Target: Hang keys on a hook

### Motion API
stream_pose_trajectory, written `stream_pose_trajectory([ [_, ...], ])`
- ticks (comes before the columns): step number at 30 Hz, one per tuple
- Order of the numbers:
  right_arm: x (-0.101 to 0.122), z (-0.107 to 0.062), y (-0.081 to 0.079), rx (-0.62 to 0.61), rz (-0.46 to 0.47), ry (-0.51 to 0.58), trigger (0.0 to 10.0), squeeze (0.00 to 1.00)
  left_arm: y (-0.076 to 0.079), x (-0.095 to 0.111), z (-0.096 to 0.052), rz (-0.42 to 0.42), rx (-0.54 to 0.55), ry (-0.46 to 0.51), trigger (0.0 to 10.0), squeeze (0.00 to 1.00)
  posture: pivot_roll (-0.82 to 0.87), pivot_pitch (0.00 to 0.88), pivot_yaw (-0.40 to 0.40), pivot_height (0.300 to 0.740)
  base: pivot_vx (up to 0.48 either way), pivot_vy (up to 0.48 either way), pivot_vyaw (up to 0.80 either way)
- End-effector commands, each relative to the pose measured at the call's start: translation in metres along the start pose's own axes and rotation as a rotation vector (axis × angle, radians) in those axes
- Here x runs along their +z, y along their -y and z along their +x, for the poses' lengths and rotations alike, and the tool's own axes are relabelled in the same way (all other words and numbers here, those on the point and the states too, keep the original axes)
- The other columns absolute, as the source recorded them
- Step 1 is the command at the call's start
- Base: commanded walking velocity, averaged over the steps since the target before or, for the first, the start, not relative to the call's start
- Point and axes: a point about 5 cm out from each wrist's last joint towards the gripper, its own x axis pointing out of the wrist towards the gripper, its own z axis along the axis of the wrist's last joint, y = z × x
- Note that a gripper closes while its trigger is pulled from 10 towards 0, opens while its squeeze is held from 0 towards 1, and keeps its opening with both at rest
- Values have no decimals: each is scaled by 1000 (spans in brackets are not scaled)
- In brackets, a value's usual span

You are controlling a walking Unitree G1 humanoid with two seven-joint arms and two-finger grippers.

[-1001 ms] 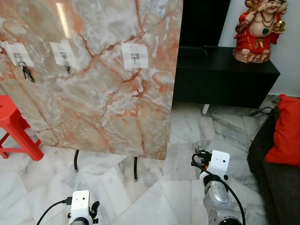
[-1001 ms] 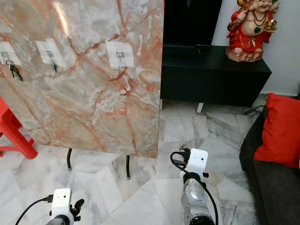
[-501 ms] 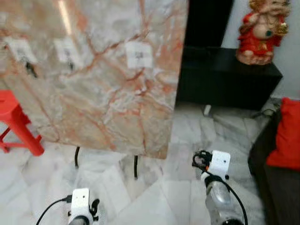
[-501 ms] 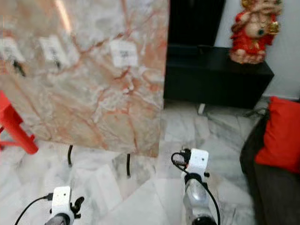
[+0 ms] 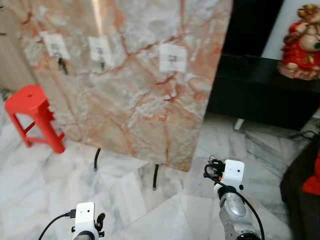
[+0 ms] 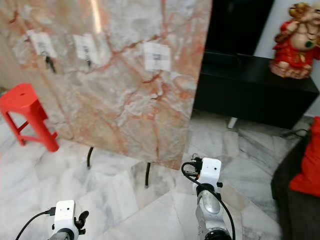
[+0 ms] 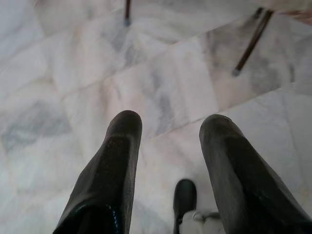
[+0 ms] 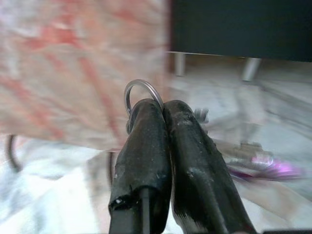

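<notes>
A red stool [image 5: 34, 116] stood on the pale marbled floor [image 5: 35, 175], just left of the marble slab [image 5: 135, 75] and near its lower left corner. To the slab's right a low black cabinet [image 5: 262, 90] ran along the wall, with a red and gold figurine [image 5: 302, 45] seated on its top toward the far right end. Below the cabinet, at the right edge, a red cushion [image 6: 306, 167] rested on a dark sofa [image 6: 295, 210]. Thin dark legs [image 5: 156, 176] held the slab off the floor.

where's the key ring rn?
Pinched in the shut right gripper: the key ring pokes above the fingertips, low before the marble panel.
</notes>
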Motion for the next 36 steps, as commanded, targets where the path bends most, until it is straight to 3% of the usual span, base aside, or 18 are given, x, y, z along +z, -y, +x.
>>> stream_pose_trajectory([
  [1,6,3,-4,20,-2,24,10000,0,-2,-4,-1,-8,14,-17,10000,0,39,0,-41,740,0,0,800],
  [14,6,3,-7,29,2,23,10000,0,-3,-4,-1,-12,20,-17,10000,0,39,0,-43,740,0,0,783],
  [36,15,6,-12,74,16,63,10000,0,-1,20,5,-27,34,90,10000,0,40,0,-51,740,0,0,0],
])
